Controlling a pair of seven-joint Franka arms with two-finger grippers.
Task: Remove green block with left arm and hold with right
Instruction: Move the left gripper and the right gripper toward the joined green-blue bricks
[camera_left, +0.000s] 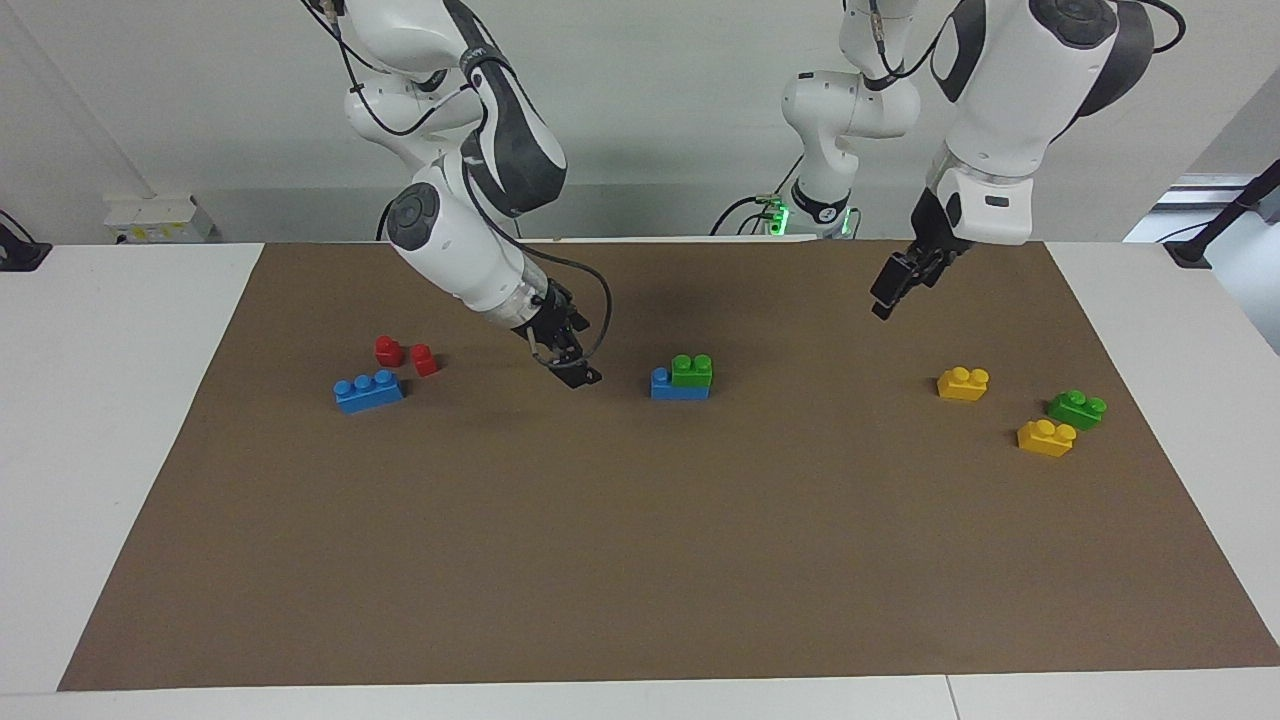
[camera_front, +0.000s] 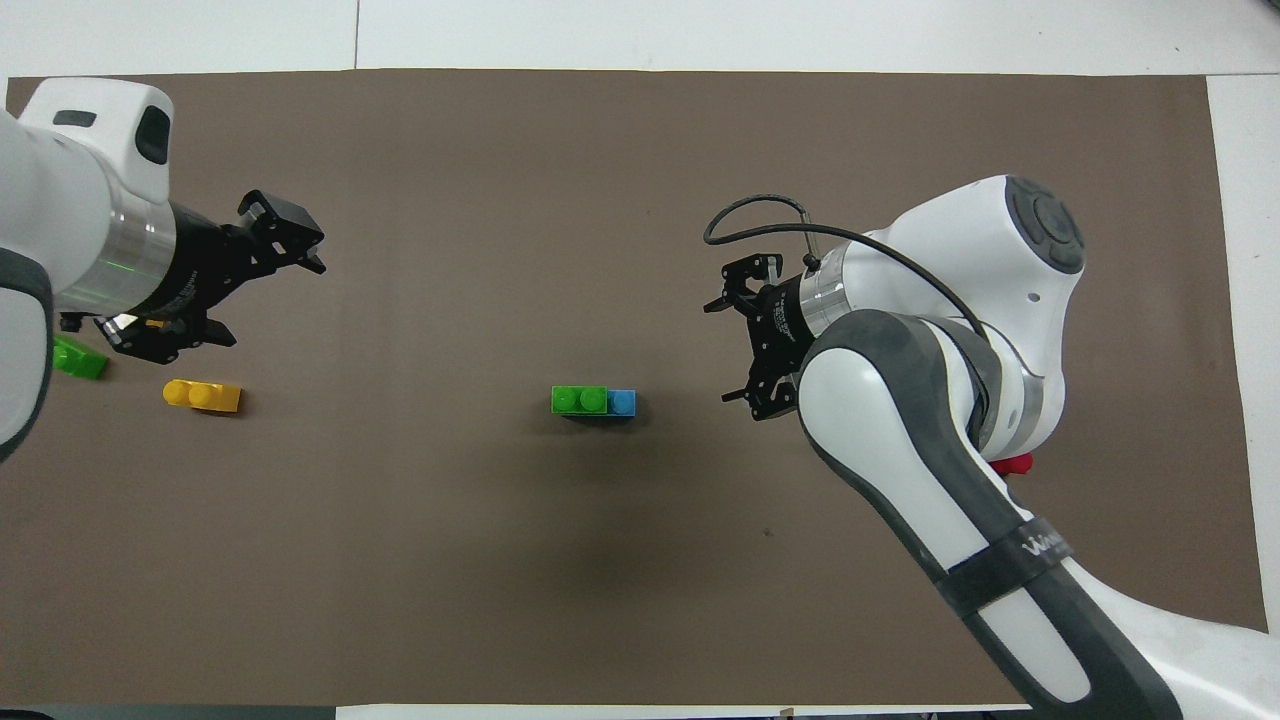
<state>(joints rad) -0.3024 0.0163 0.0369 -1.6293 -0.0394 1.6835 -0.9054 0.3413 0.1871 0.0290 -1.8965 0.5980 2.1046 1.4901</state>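
A green block (camera_left: 692, 370) sits on one end of a blue brick (camera_left: 665, 386) at the middle of the brown mat; the pair also shows in the overhead view, the green block (camera_front: 579, 399) and the blue brick (camera_front: 623, 402). My right gripper (camera_left: 572, 368) is open and empty, raised over the mat beside the stack toward the right arm's end and apart from it; it also shows in the overhead view (camera_front: 722, 350). My left gripper (camera_left: 892, 292) is open and empty, raised over the mat toward the left arm's end; it also shows from overhead (camera_front: 275, 305).
A second green block (camera_left: 1077, 408) and two yellow bricks (camera_left: 963, 383) (camera_left: 1046, 437) lie toward the left arm's end. A blue three-stud brick (camera_left: 369, 391) and two red pieces (camera_left: 389, 350) (camera_left: 424, 359) lie toward the right arm's end.
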